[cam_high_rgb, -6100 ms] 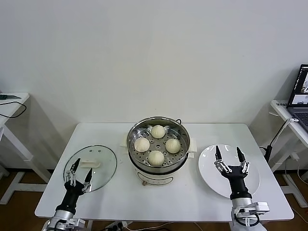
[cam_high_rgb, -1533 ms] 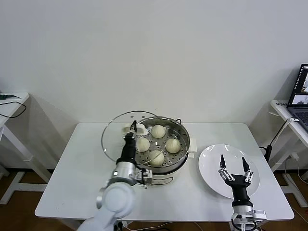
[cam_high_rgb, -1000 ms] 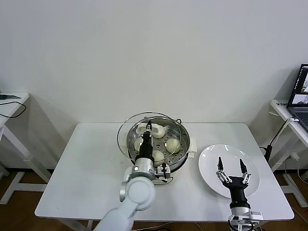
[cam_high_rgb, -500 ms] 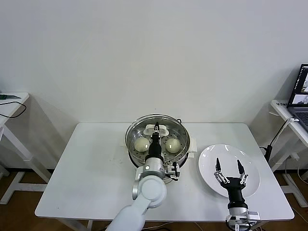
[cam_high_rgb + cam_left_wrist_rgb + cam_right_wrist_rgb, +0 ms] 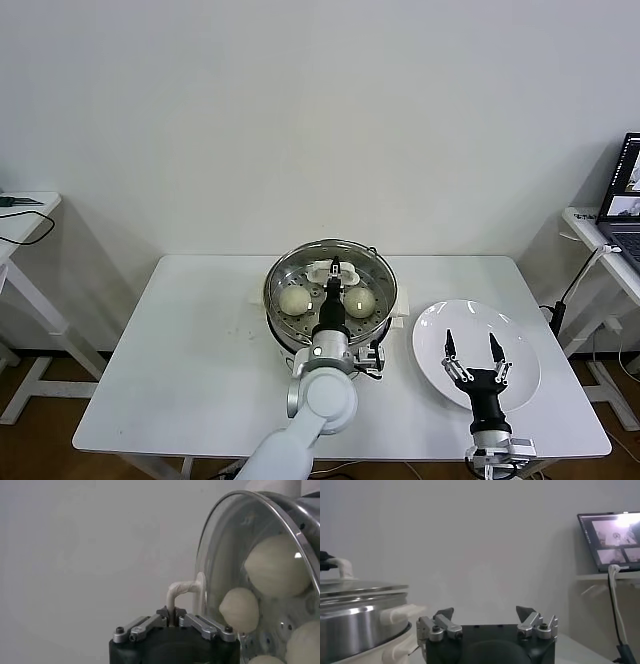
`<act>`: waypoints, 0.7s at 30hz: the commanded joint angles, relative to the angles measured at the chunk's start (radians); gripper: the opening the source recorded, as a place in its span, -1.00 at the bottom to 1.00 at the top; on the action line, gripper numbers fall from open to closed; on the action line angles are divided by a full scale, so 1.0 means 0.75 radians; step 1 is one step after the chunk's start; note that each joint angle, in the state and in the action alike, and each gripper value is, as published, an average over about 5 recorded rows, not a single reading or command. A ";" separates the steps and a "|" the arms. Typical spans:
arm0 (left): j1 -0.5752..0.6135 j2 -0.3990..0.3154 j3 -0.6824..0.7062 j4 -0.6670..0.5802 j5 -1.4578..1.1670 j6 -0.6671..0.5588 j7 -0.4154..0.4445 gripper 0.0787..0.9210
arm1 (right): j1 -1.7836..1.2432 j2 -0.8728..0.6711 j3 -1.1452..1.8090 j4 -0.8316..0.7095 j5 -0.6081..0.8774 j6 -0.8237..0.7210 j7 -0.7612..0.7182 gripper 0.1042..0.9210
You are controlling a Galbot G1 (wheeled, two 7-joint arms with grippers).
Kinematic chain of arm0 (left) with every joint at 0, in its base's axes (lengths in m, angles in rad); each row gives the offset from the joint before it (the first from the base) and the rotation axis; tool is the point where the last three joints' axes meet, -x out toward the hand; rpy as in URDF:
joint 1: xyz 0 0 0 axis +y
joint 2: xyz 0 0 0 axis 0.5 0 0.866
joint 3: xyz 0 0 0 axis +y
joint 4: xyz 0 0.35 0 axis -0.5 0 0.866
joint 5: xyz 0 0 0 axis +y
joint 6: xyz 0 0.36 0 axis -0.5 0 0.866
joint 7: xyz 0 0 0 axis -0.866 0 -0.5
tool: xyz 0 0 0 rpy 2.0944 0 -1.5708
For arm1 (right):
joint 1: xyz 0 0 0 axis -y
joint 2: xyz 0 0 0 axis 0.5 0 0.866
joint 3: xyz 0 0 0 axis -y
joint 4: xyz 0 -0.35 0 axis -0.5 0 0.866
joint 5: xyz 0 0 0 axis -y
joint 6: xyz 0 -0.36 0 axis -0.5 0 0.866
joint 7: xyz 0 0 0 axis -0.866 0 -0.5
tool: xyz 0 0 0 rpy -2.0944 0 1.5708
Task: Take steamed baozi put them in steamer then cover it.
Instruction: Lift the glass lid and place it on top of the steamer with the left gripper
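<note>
The steamer (image 5: 329, 300) stands at the middle of the white table (image 5: 180, 360), toward its far edge, steel pot on a cream-white base. The glass lid (image 5: 330, 283) is held level just over the pot's rim and is not yet seated on it; from the right wrist view the metal rim of the lid (image 5: 355, 588) is slightly above the pot wall (image 5: 360, 625). Buns (image 5: 293, 300) show through the glass on the perforated tray: two are plain in the head view, one on each side of the arm. The left wrist view shows at least three buns (image 5: 276, 566) behind the glass (image 5: 225, 555), a fourth partly cut off at the picture's edge.

The left gripper (image 5: 337, 268) reaches over the pot from the near side, jaws shut tight on the lid's white handle (image 5: 330, 271). In the left wrist view the handle (image 5: 181, 591) is pinched between the two fingertips.

The right gripper (image 5: 469, 345) hovers above the white plate (image 5: 520, 400), which sits on the table to the steamer's right, just beside it. Its fingers (image 5: 449, 347) are spread wide and hold nothing; the right wrist view shows both fingertips (image 5: 443, 615) well apart.

A laptop (image 5: 626, 195) stands on a side desk at far right. A second side table (image 5: 25, 210) is at far left.
</note>
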State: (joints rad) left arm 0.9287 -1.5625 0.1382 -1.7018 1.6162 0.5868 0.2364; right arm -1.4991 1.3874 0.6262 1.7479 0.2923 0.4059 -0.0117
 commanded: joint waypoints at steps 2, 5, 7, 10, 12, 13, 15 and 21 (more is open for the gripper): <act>0.004 -0.013 -0.013 0.019 0.022 -0.008 -0.016 -0.75 | 0.002 0.000 -0.005 -0.005 -0.004 0.002 -0.003 0.76; 0.008 -0.011 -0.019 0.019 0.023 -0.011 -0.018 -0.75 | 0.003 -0.002 -0.006 -0.006 -0.004 0.002 -0.004 0.76; 0.012 -0.011 -0.020 0.019 0.024 -0.012 -0.019 -0.75 | 0.005 -0.003 -0.006 -0.008 -0.004 0.003 -0.005 0.76; 0.018 -0.014 -0.019 0.013 0.024 -0.014 -0.020 -0.75 | 0.009 -0.004 -0.006 -0.011 -0.003 0.003 -0.005 0.76; 0.020 -0.016 -0.017 0.010 0.024 -0.014 -0.021 -0.75 | 0.011 -0.004 -0.007 -0.011 -0.004 0.003 -0.006 0.76; 0.021 -0.018 -0.017 0.011 0.025 -0.014 -0.021 -0.75 | 0.012 -0.004 -0.008 -0.010 -0.004 0.003 -0.006 0.76; 0.022 -0.019 -0.018 0.014 0.025 -0.016 -0.023 -0.75 | 0.012 -0.004 -0.009 -0.009 -0.005 0.003 -0.007 0.76; 0.027 -0.015 -0.024 0.017 0.027 -0.028 -0.028 -0.75 | 0.012 -0.004 -0.010 -0.007 -0.006 0.004 -0.011 0.76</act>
State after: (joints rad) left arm 0.9469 -1.5721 0.1213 -1.6879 1.6328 0.5720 0.2190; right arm -1.4903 1.3845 0.6192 1.7411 0.2881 0.4081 -0.0186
